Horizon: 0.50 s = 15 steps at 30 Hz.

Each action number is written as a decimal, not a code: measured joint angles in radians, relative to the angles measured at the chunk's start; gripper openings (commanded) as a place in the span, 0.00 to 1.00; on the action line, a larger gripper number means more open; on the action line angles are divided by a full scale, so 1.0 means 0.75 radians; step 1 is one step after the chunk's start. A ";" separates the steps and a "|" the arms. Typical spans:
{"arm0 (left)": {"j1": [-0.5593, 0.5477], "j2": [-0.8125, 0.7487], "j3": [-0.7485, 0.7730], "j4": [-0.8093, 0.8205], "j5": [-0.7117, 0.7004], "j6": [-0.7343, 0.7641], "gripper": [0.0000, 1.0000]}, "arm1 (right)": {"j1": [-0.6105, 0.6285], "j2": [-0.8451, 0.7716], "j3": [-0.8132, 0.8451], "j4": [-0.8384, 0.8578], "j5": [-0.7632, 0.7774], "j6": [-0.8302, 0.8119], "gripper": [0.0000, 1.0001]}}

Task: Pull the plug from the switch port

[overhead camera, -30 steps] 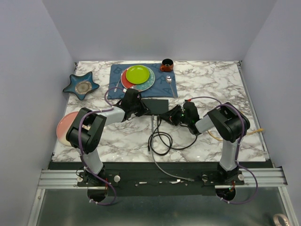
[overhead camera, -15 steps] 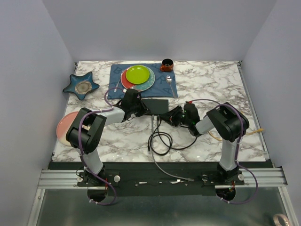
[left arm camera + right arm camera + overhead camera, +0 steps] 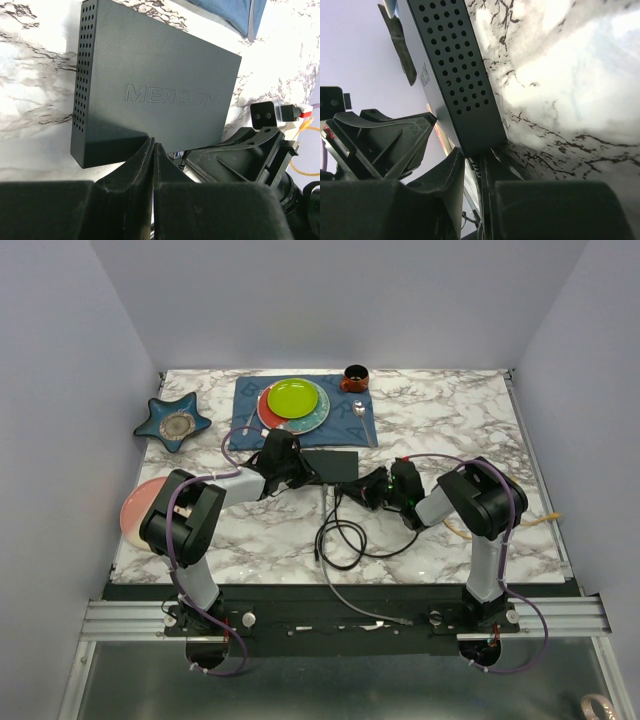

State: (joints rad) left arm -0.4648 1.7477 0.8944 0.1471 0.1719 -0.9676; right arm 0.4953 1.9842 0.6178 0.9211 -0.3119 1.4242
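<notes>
The matte-black switch [image 3: 332,463] lies flat just in front of the blue mat. It fills the left wrist view [image 3: 160,95], and its perforated side shows in the right wrist view [image 3: 455,80]. My left gripper [image 3: 302,472] is shut and empty, with its tips [image 3: 153,145] against the switch's near left edge. My right gripper [image 3: 368,487] is at the switch's near right corner. Its jaws [image 3: 474,156] are closed to a narrow gap on a dark ribbed plug [image 3: 474,166] right at the switch's edge, with a cable running back from it. The sockets are hidden.
A black cable loops [image 3: 345,535] in front of the switch and a grey cable [image 3: 345,590] runs to the near edge. A green plate [image 3: 292,398] stands on the blue mat [image 3: 350,428] behind, with an orange cup [image 3: 354,377]. A star dish [image 3: 172,422] and a pink plate [image 3: 135,512] are at the left.
My right gripper has closed slightly. The left arm and the switch have not visibly moved.
</notes>
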 measured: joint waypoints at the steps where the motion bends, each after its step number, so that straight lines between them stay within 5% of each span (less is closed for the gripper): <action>1: 0.000 -0.002 -0.002 0.002 0.000 -0.001 0.13 | 0.000 0.000 -0.002 0.007 0.000 0.002 0.17; 6: 0.000 -0.009 -0.009 0.001 0.001 -0.002 0.13 | 0.000 0.005 -0.011 0.034 -0.001 0.002 0.01; 15: -0.010 -0.026 -0.045 0.026 0.048 -0.027 0.13 | -0.003 0.006 -0.003 0.024 -0.029 -0.084 0.00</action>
State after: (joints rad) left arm -0.4721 1.7279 0.8604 0.1665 0.2077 -0.9882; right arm 0.4934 1.9888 0.6159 0.9394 -0.3336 1.3613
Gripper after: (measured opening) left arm 0.132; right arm 0.181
